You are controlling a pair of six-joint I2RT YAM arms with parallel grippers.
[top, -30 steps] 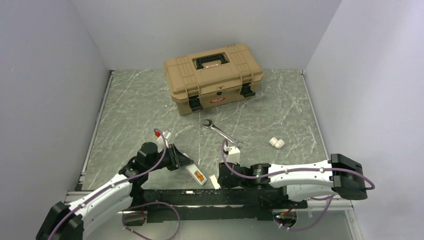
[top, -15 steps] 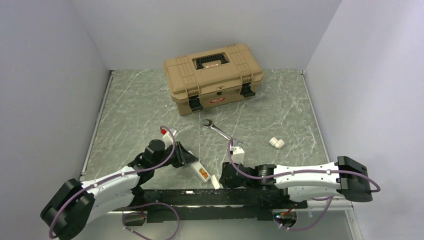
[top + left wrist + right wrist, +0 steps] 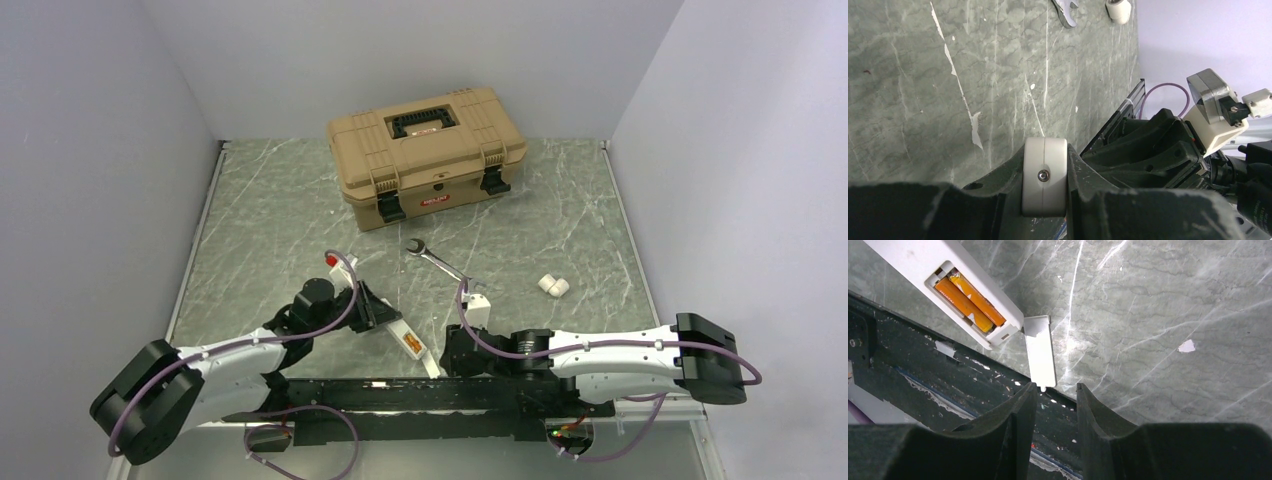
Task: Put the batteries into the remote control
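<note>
Remote control (image 3: pixel 408 343) is at the near edge of the desk (image 3: pixel 270 220), with two orange batteries (image 3: pixel 968 302) in its open back.
The left pincer (image 3: pixel 1044 186) squeezes its other end. The right pincer (image 3: pixel 1054 407) is loose and empty, just by the white cover (image 3: pixel 1040 352). The battery print and the toolbox (image 3: pixel 425 150) red label (image 3: pixel 434 200) are too small to read.

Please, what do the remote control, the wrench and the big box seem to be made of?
The remote control looks like matte white plastic, with smooth moulded edges. The wrench is probably steel: silvery, slightly shiny. The box appears to be tan moulded plastic, with a ribbed lid and black latches.
</note>
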